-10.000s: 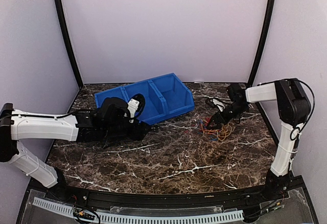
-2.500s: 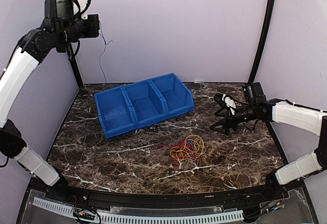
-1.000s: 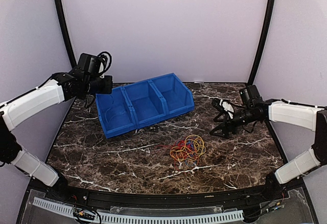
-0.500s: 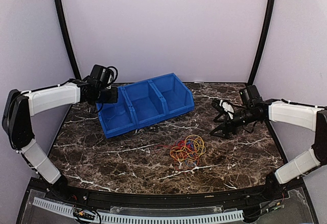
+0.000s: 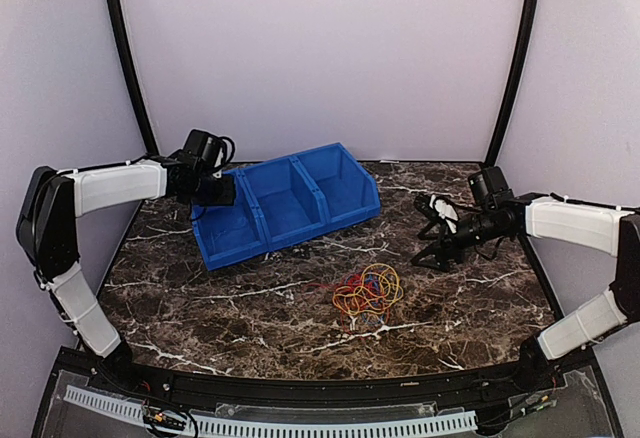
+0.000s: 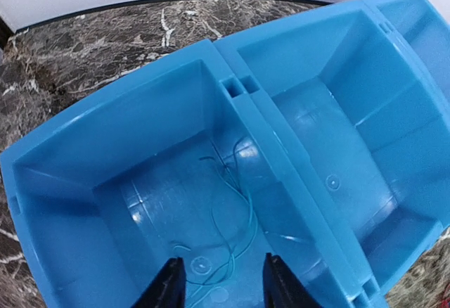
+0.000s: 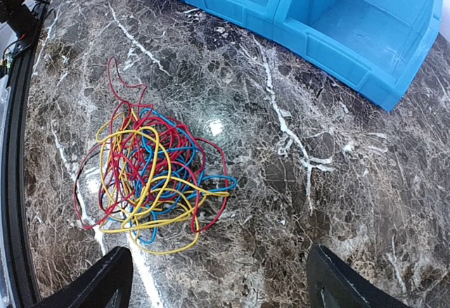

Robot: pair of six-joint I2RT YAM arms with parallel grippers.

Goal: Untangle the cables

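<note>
**Knot loose on the table, both grippers empty**

Your cables (image 5: 366,291) lie as one loose knot of yellow, red and blue loops on the marble table (image 5: 230,308). They sit at about 5 o'clock from its centre and 8 o'clock from the right gripper (image 5: 432,238), whose jaws stand wide apart with nothing between them. The left gripper (image 6: 223,295) is spread too and carries nothing. It hangs over the end compartment of the blue bin (image 5: 300,228), at 11 o'clock from the knot, where a few thin wires lie on the floor. Expect the bundle to be light, limp and springy, so a hard pull will likely drag the whole knot along. Take one outlying strand, such as the red loop (image 7: 114,76) at the knot's 11 o'clock in the right wrist view, and pin the rest with your other arm.
</note>
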